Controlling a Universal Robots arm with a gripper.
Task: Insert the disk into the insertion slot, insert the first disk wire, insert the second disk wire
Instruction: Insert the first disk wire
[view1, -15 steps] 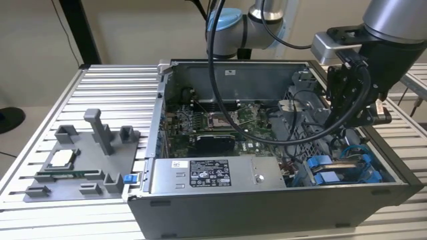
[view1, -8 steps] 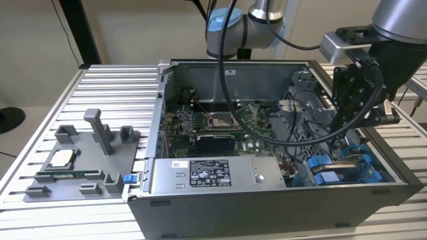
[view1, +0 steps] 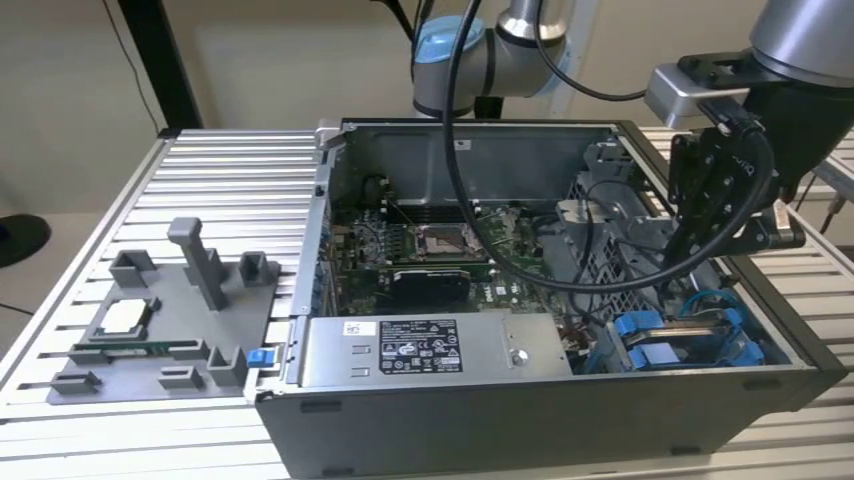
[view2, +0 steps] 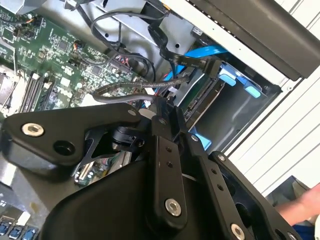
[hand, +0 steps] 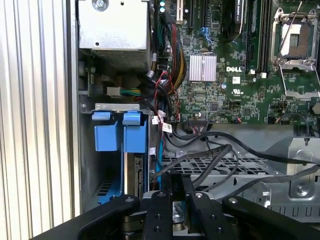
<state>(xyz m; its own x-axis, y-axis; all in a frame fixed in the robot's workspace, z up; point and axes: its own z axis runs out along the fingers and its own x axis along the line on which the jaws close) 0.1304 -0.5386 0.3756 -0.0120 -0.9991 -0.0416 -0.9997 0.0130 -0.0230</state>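
Note:
The disk (hand: 137, 175) stands edge-on in the insertion slot (hand: 108, 134), between its bright blue rails, at the near corner of the open computer case on the exterior view's right. In the second wrist view the disk (view2: 202, 100) shows in its blue frame, with a blue flat wire (view2: 205, 51) and a black plug (view2: 202, 65) at its end. I cannot tell whether that plug is seated. My gripper (view1: 701, 240) hangs above the case, over the perforated cage beside the slot (view1: 654, 345). Thin black wires (hand: 220, 155) run right at my gripper's tip (hand: 179, 192) in both wrist views.
A grey labelled power-supply box (view1: 400, 350) lies along the case's front wall. The motherboard (view1: 427, 250) fills the case floor. The perforated metal cage (hand: 235, 165) sits under my gripper. A grey fixture (view1: 160, 320) with small parts stands on the slatted table. A person's hand (view2: 300, 210) shows outside the case.

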